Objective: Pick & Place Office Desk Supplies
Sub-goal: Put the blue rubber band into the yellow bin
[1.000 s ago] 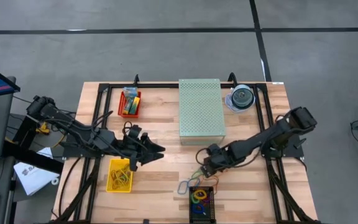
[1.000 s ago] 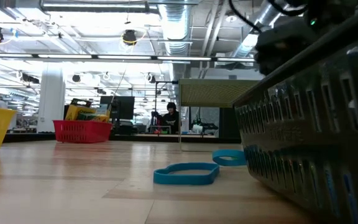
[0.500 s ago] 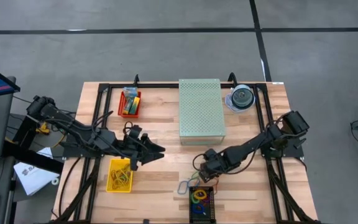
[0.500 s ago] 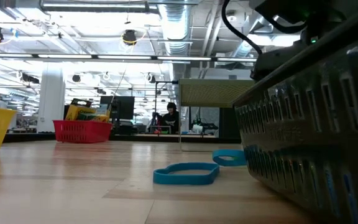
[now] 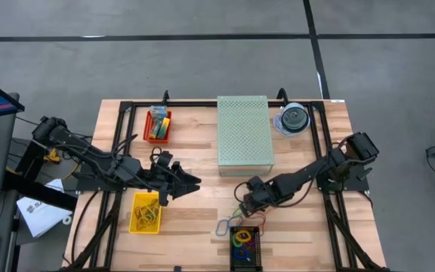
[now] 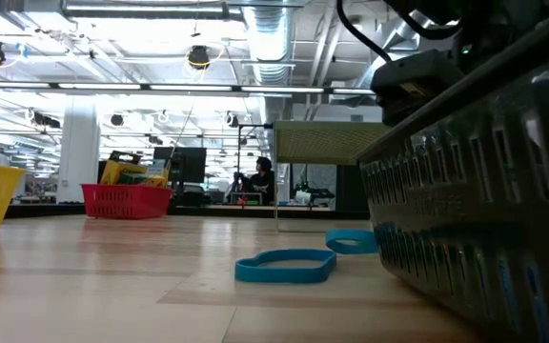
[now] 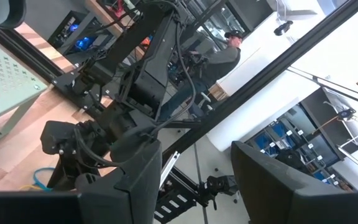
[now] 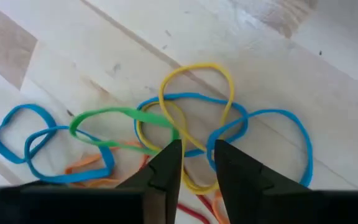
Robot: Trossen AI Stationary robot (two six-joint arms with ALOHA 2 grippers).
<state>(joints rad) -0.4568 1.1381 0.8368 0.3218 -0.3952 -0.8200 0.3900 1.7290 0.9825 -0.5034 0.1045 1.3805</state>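
While the left gripper (image 5: 191,181) waits open and empty well to the left, the right gripper (image 8: 196,163), nearly closed, pinches down around the yellow rubber band (image 8: 197,93) in the tangle directly beneath it.

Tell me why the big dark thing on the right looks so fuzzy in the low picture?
Low view: the black basket sits right against the camera, so it blurs, while the blue rubber band farther off looks sharp. Right wrist view: the right hand is dark and soft-edged too.

Overhead and table-level cameras apparently share the blue band (image 6: 286,266).
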